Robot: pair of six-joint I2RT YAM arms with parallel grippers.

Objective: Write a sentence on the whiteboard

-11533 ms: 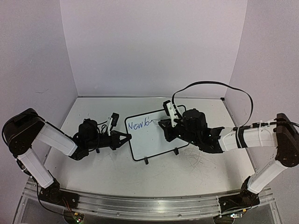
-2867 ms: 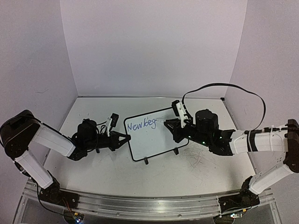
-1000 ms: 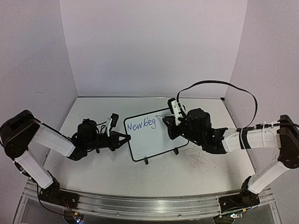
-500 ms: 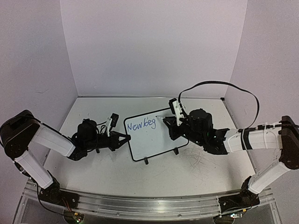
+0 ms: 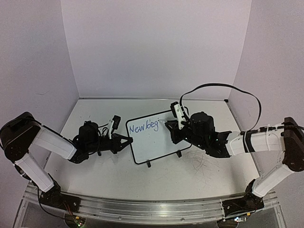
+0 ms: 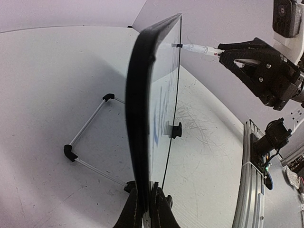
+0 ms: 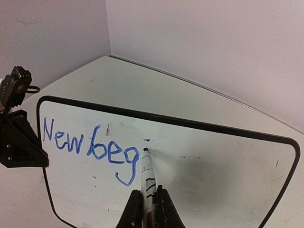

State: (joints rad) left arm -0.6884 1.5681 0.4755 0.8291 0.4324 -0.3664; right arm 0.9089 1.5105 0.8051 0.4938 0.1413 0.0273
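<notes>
whiteboard [image 5: 156, 145]: upright mid-table | left gripper [image 5: 129, 139]: pinching its left edge, bracing it against pen pressure | right gripper [image 7: 147, 193]: clamped on marker [image 7: 147, 173], tip just right of sentence [image 7: 90, 142] "New beg", placed for next letter

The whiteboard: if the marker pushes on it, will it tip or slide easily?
Probably light and apt to tip: the whiteboard is thin and stands on only small feet and a wire stand. Its frame suggests it is stiff, not floppy. The left pincer clamped on its edge likely stops it sliding under the marker.
</notes>
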